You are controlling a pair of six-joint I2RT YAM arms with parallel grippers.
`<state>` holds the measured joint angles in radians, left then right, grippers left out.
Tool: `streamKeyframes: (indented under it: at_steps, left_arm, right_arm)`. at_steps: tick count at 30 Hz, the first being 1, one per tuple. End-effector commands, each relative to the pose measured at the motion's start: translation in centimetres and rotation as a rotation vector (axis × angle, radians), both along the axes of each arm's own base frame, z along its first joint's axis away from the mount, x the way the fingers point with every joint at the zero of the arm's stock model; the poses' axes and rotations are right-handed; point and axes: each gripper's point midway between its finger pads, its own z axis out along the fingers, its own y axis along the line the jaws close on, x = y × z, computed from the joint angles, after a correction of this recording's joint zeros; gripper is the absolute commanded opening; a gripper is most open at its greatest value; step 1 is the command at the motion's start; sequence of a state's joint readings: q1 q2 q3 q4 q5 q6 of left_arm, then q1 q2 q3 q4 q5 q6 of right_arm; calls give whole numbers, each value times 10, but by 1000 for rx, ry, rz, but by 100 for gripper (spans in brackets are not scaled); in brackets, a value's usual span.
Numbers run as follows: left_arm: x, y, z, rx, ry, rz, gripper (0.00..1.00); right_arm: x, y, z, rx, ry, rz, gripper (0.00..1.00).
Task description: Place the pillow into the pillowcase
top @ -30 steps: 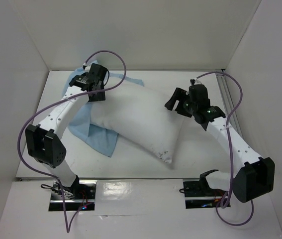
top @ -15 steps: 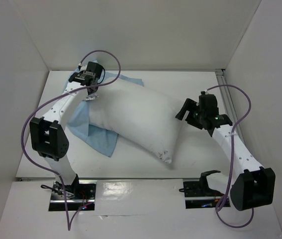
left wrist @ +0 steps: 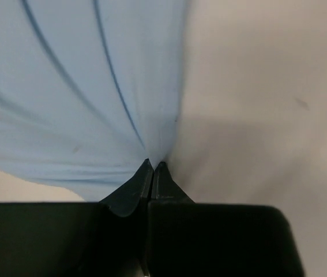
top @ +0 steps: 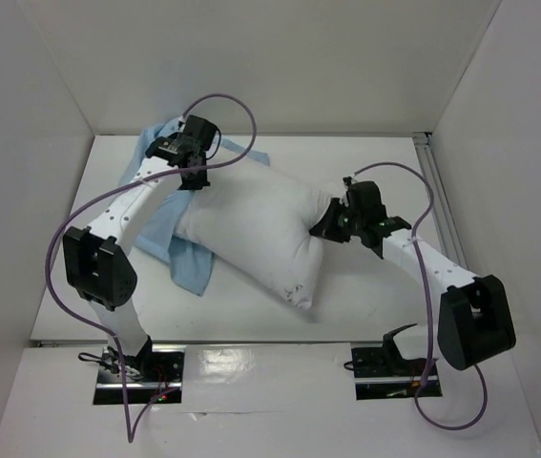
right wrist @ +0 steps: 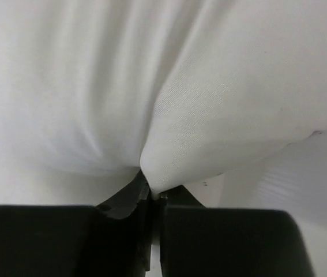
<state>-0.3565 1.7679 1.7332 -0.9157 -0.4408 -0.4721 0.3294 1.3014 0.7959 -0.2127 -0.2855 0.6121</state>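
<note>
The plump white pillow [top: 251,224] lies slantwise across the middle of the table, its left end resting on the thin light-blue pillowcase [top: 179,250]. My left gripper [top: 192,177] sits at the pillow's upper left corner, shut on a pinch of the pillowcase [left wrist: 82,104], whose blue cloth fans out from the closed tips [left wrist: 153,167]. My right gripper [top: 320,229] presses against the pillow's right end and is shut on a fold of the pillow [right wrist: 209,109], which fills that wrist view. Much of the pillowcase is hidden under the pillow.
White walls [top: 280,67] enclose the table on the left, back and right. A metal rail [top: 437,191] runs along the right edge. Purple cables [top: 222,105] loop above both arms. The two arm bases [top: 136,367] stand at the near edge.
Both grippers have closed, the left on the pillowcase and the right on the pillow. The right arm pushed leftward, so the pillow's right end has bunched and shifted left. The pillowcase has shifted slightly.
</note>
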Motion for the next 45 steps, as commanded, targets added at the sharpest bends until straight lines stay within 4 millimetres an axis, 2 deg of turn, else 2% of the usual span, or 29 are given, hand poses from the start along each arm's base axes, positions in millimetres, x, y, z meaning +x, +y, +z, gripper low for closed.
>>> streamKeyframes:
  at_steps: [1,2,3,4,5,6,7,9,11,12,13,15,16,17,19,20,21,22,23,24,25,26,29,33,35,39,41,42,45]
  left_arm:
    - [-1,-88,56,-223,-106,-247,0]
    - [-1,-103,66,-258,-116,-297,0]
    - [-6,-127,97,-362,-153,-385,0]
    - [-13,-144,117,-424,-175,-450,0]
    - [-17,-154,136,-479,-201,-501,0]
    - [-28,-170,178,-575,-264,-599,0]
    - [-36,-175,195,-625,-278,-626,0]
    - [-57,-187,236,-745,-331,-713,0]
    - [-75,-191,252,-799,-351,-758,0]
    - [-74,-194,234,-808,-309,-748,0]
    - [-74,-195,220,-813,-279,-731,0]
    - [-79,-192,191,-811,-211,-700,0]
    - [-82,-194,147,-802,-100,-675,0]
    - [-88,-193,133,-812,-51,-659,0]
    - [-99,-191,103,-816,28,-649,4]
    - [-96,-189,101,-791,14,-643,11]
    - [-98,-181,98,-757,22,-625,22]
    - [-90,-174,115,-702,-50,-632,33]
    - [-84,-165,126,-673,-87,-617,61]
    - [-83,-159,129,-641,-84,-606,72]
    - [-76,-153,138,-618,-115,-595,79]
    - [-67,-150,154,-585,-174,-594,90]
    - [-46,-138,171,-540,-240,-545,90]
    - [-10,-131,156,-452,-254,-453,78]
    - [11,-126,133,-388,-237,-391,76]
    - [50,-92,98,-171,-242,-211,75]
    - [64,-83,82,-112,-226,-177,77]
    - [74,-82,64,-66,-197,-164,77]
    - [84,-84,38,-34,-145,-156,78]
  right_arm:
    - [46,42,106,153,-290,99,0]
    - [56,39,123,153,-326,93,0]
    - [61,41,143,158,-371,98,0]
    - [65,42,187,174,-465,106,0]
    - [66,42,206,184,-498,106,0]
    - [64,41,229,186,-549,112,0]
    - [57,38,263,195,-617,117,0]
    - [50,33,286,197,-673,107,0]
    - [41,25,287,188,-680,82,0]
    - [38,24,274,179,-649,83,0]
    - [35,23,243,160,-588,84,0]
    - [29,20,198,127,-494,78,0]
    - [19,29,168,119,-421,106,0]
    - [5,28,118,79,-323,111,0]
    - [-20,33,71,50,-216,142,0]
    - [-42,32,37,43,-124,173,0]
    - [-52,30,23,34,-77,182,0]
    - [-61,28,15,6,-66,214,0]
    - [-72,22,7,-24,-18,226,0]
    - [-71,16,5,-64,-15,213,4]
    - [-71,11,5,-95,-13,209,41]
    - [-65,8,14,-130,-46,213,65]
    - [-56,-9,19,-230,-42,153,94]
    - [-27,-34,45,-298,-83,-11,97]
    - [-20,-41,53,-287,-89,-70,98]
    - [-9,-57,70,-210,-111,-188,98]
    - [-8,-54,73,-134,-119,-192,98]
    - [-5,-59,71,-93,-98,-228,98]
    - [-11,-47,62,82,-47,-205,98]
